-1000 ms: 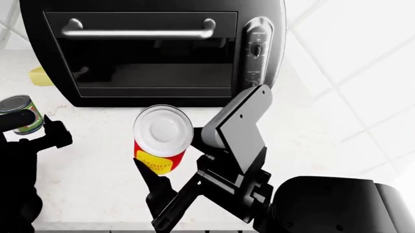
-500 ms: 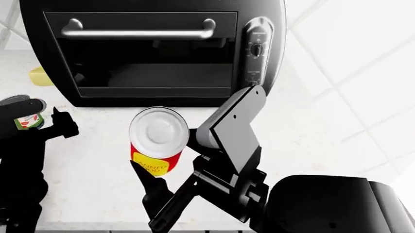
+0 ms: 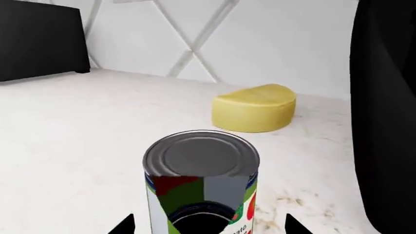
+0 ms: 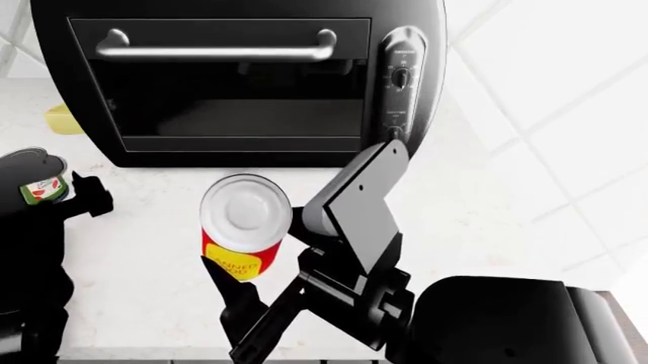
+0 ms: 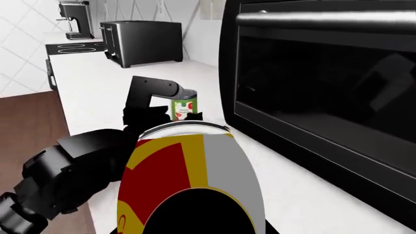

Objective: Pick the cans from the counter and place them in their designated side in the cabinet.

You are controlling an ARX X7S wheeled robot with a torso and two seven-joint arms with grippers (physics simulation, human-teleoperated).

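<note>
The red can with a yellow label (image 4: 243,227) is in my right gripper (image 4: 241,267), which is shut on it and holds it above the counter (image 4: 152,258). In the right wrist view the red can (image 5: 188,175) fills the space between the jaws of the right gripper (image 5: 195,222). The green-labelled can (image 4: 42,186) stands upright on the counter at the left. My left gripper (image 3: 208,226) is open around the green can (image 3: 201,180), with a gap on each side. The cabinet is out of view.
A black toaster oven (image 4: 233,83) stands behind the cans. A yellow lump (image 3: 255,107) lies near the tiled wall, left of the oven (image 4: 63,119). A black toaster (image 5: 141,43) and a coffee machine (image 5: 75,19) stand farther along the counter. The counter's front edge (image 4: 152,353) is near.
My left gripper has come in over the green can and now partly hides it. The red can in my right gripper has drifted a little left and toward me.
</note>
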